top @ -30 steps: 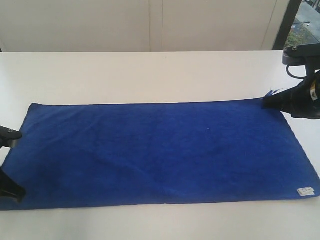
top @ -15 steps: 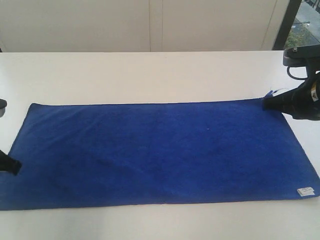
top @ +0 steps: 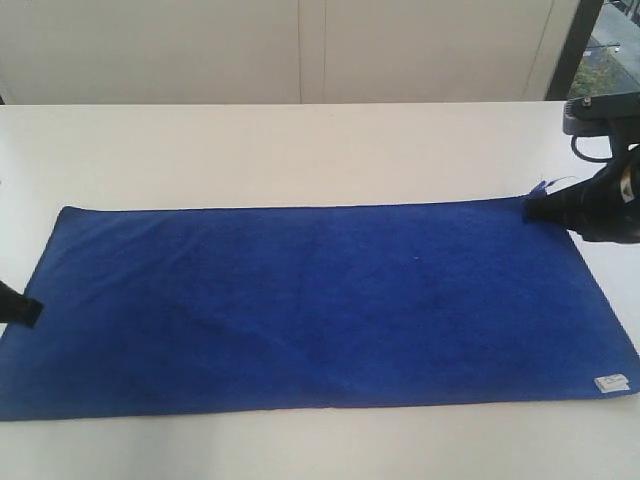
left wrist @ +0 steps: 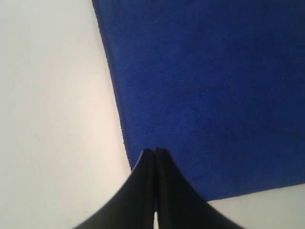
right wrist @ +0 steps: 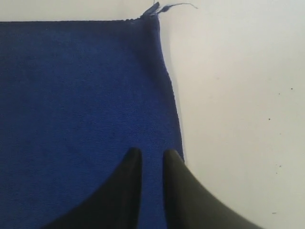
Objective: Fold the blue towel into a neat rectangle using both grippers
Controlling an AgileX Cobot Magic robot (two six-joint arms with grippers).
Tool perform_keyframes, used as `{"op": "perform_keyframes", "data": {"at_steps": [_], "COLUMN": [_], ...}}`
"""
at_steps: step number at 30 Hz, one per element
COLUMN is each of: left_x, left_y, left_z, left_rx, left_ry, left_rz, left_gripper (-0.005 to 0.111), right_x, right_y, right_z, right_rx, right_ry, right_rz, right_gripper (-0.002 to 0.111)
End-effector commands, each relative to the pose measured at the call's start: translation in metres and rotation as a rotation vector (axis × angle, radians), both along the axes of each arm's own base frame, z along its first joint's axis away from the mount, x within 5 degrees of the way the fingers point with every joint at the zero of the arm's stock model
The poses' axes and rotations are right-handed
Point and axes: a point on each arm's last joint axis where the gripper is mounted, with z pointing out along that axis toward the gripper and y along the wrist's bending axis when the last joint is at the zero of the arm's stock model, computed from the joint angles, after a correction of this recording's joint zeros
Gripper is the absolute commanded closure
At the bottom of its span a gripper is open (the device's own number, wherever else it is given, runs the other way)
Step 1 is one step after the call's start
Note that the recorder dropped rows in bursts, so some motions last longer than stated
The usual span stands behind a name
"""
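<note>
The blue towel [top: 320, 300] lies flat and fully spread on the white table [top: 300, 150], with its white label [top: 611, 382] at the near right corner. My left gripper [top: 22, 311] shows only its black tip, at the towel's left short edge. In the left wrist view this gripper [left wrist: 156, 150] is shut and empty, over the towel [left wrist: 214, 95] just inside that edge. My right gripper [top: 530, 208] is at the far right corner. Its jaws [right wrist: 152, 153] stand a little apart, open, over the towel [right wrist: 81, 86] beside the right edge, and the cloth lies flat between them.
A frayed thread [right wrist: 167, 7] sticks out from the towel's far right corner. Bare white tabletop surrounds the towel on all sides. A pale wall [top: 300, 50] runs behind the table, and a dark window frame [top: 575, 50] stands at the back right.
My left gripper has drawn back from the near left corner and moved farther along the left edge, so less of the arm shows. The right gripper and the towel have stayed put.
</note>
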Motion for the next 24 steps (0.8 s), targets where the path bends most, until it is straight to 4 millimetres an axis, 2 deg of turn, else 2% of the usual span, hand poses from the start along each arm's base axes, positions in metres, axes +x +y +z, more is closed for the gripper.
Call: {"op": "perform_keyframes", "data": {"at_steps": [1, 7, 11, 14, 16, 24], "left_x": [0.006, 0.028, 0.047, 0.062, 0.069, 0.112], "left_y": [-0.002, 0.007, 0.009, 0.012, 0.014, 0.026], "left_z": [0.010, 0.013, 0.012, 0.012, 0.010, -0.008], "left_rx": [-0.018, -0.044, -0.096, -0.133, -0.144, -0.196], "left_ry": [-0.016, 0.013, 0.023, 0.027, 0.031, 0.010], "left_rz": [0.015, 0.099, 0.110, 0.117, 0.126, 0.138], "left_gripper": [0.107, 0.107, 0.107, 0.107, 0.107, 0.107], "right_x": [0.003, 0.008, 0.014, 0.027, 0.032, 0.054], "right_y": [0.002, 0.005, 0.006, 0.005, 0.004, -0.024], "right_z": [0.006, 0.013, 0.008, 0.000, 0.000, -0.003], "right_rx": [0.022, 0.029, 0.033, 0.027, 0.025, 0.028], "right_ry": [0.011, 0.014, 0.003, 0.033, 0.034, 0.027], "right_rz": [0.015, 0.054, 0.068, 0.068, 0.067, 0.003], "right_gripper": [0.091, 0.091, 0.092, 0.102, 0.102, 0.102]}}
